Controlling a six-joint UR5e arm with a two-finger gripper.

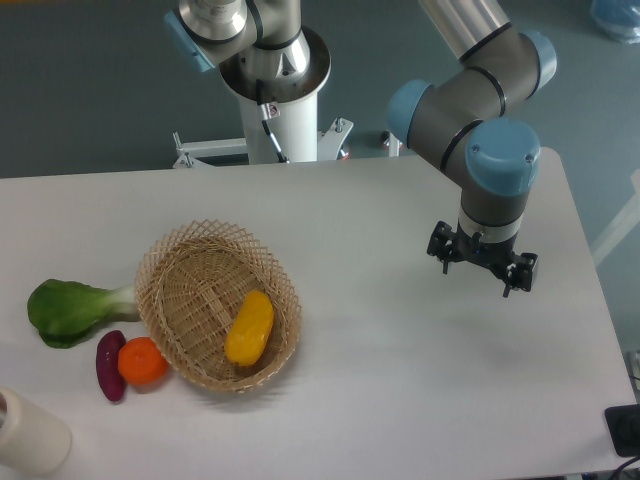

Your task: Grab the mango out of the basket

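The mango (249, 326), a glossy yellow oblong fruit, lies in the right half of the tan wicker basket (170, 262) on the left of the table. My gripper (478, 276) hangs over the right side of the table, far to the right of the basket and slightly further back. It points straight down. Its two dark fingertips (446, 265) show apart below the wrist with nothing between them, so it looks open.
Left of the basket lie a green leafy vegetable (62, 309), a small dark purple vegetable (109, 364) and an orange fruit (143, 361). A pale cylinder (28, 434) stands at the front left corner. The robot base (275, 95) stands behind the table.
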